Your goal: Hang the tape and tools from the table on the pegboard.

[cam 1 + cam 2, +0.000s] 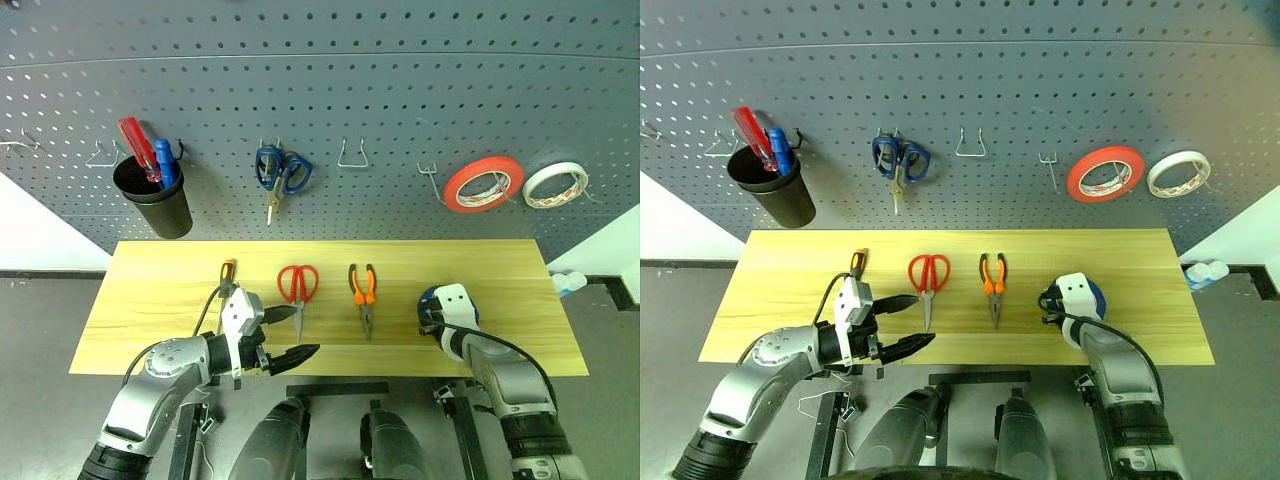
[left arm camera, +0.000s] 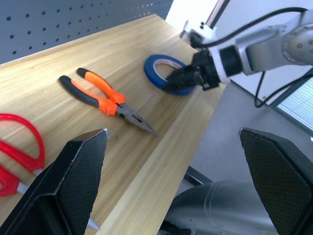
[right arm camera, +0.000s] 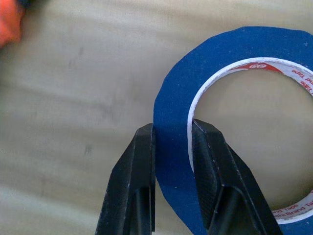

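A: Right gripper (image 3: 172, 142) pinching wall of blue tape (image 3: 234, 63), near table's (image 1: 150, 300) front edge, right end. Left gripper (image 2: 171, 156) spread wide, empty.

B: Risk?

A: Thin bite (one finger inside core); could pivot or slip on lift, miss pegboard (image 1: 400, 100) hook.

B: Count?

A: On table: 1 tape, 1 red scissors (image 1: 297, 284), 1 pliers (image 1: 362, 288), 1 screwdriver (image 1: 227, 272).

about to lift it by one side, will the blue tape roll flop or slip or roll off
The blue tape roll is a flat ring with a firm-looking white core, so it will probably stay stiff. The right gripper pinches only one wall, so it may swing or pivot. Set on edge it could roll; lying flat on the table it shouldn't.
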